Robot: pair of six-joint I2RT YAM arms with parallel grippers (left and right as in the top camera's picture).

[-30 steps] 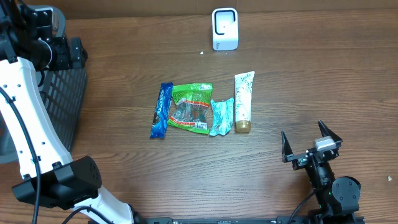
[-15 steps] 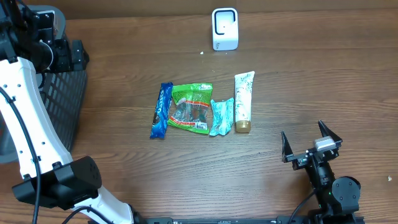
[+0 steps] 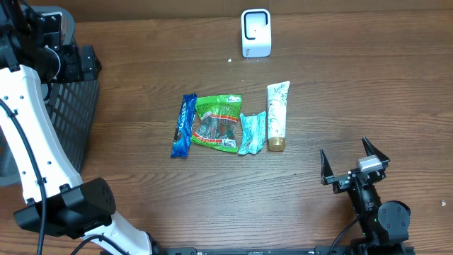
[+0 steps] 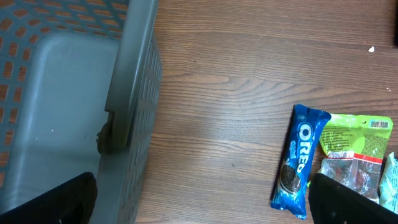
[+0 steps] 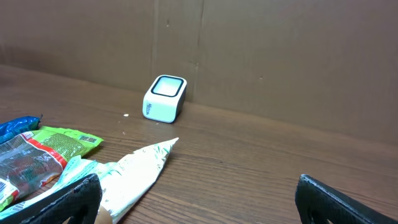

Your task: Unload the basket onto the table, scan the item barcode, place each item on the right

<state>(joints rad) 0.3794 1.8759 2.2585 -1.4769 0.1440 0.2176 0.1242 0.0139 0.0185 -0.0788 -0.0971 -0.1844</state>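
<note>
So, R gripper (image 3: 344, 149) nearest, jaws wide apart, empty; items in a row mid table (image 3: 368, 78) (Oreo pack (image 3: 184, 126), snack bag (image 3: 218, 122), sachet (image 3: 251, 132), tube (image 3: 277, 115)), prob laid flat for easy pick; scanner (image 3: 255, 32) at far edge; L gripper (image 4: 202, 186) also apart by basket (image 3: 74, 120).

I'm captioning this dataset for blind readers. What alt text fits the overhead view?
Four items lie in a row on the table: blue Oreo pack, green snack bag, teal packet, white tube, with a white scanner beyond them. The right hand sits open at the near edge; a dark basket stands left.
</note>
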